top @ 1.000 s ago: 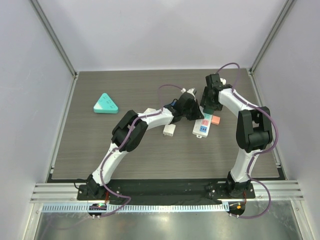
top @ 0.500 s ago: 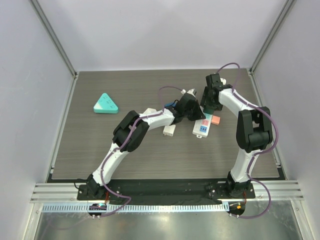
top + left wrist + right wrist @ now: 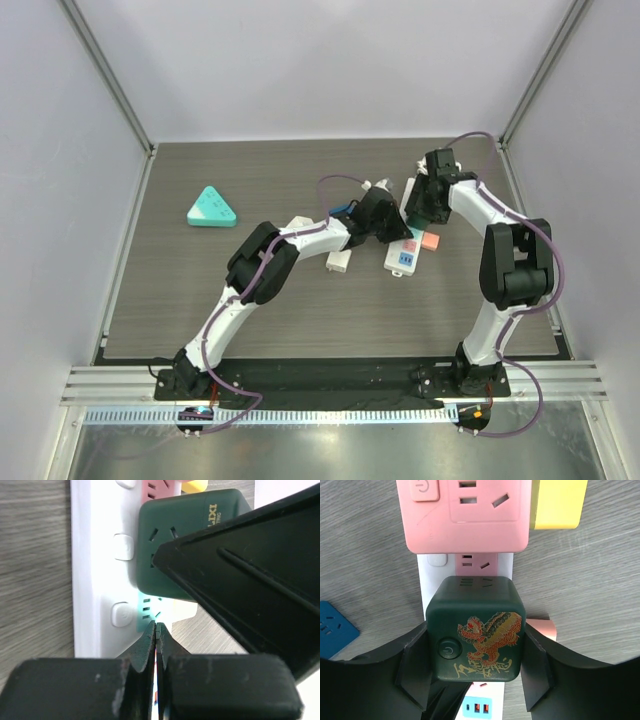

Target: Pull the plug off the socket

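The right gripper clamps the dark green plug by two opposite sides. The plug seems seated in the white power strip, right of the middle of the table. The left gripper, fully closed, has its tips at the strip just beside the plug.

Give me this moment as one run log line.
right gripper: shut on green plug | left gripper: shut, tips at white power strip | green plug: over the strip
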Controlling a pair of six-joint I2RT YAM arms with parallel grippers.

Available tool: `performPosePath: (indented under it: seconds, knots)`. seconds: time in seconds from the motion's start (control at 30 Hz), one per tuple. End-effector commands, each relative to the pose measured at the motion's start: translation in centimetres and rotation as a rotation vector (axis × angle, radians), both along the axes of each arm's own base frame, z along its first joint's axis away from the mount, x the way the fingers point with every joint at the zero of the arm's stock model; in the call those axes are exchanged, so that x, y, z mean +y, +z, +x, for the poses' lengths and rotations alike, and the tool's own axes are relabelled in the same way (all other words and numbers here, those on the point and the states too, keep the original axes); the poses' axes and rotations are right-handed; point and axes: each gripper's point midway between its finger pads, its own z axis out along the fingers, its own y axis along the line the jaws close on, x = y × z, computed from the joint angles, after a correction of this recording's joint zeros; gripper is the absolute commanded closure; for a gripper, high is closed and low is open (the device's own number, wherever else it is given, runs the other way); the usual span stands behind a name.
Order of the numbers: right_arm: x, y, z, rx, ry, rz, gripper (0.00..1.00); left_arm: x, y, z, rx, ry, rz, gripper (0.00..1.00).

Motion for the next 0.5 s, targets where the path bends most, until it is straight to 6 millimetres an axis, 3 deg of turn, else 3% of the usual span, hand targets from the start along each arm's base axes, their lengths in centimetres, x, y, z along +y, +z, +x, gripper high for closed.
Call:
performPosePath:
  seconds: [0.0, 0.1, 0.23, 0.37, 0.47]
  knots:
    - [2.1, 7.3, 1.7, -0.219, 0.025, 0.01, 0.99, 5.4, -11.9, -4.0, 0.203, -0.001, 0.336, 1.0]
    - [1.5, 8.0, 1.3, -0.23, 0.02, -0.145, 0.99, 5.2, -11.8, -4.0, 0.203, -0.002, 0.336, 1.0]
    - [2.7, 7.4, 0.3, -0.206, 0.02, -0.278, 0.99, 5.2, -12.0, -4.2, 0.191, -0.007, 0.354, 1.0]
    - [3.3, 7.6, 0.3, -0.208, 0.031, -0.228, 0.99, 5.6, -12.4, -4.6, 0.2, -0.01, 0.366, 1.0]
    - [4.0, 9.4, 0.8, -0.246, 0.039, -0.162, 0.99, 5.3, -11.4, -4.6, 0.182, -0.031, 0.344, 1.0]
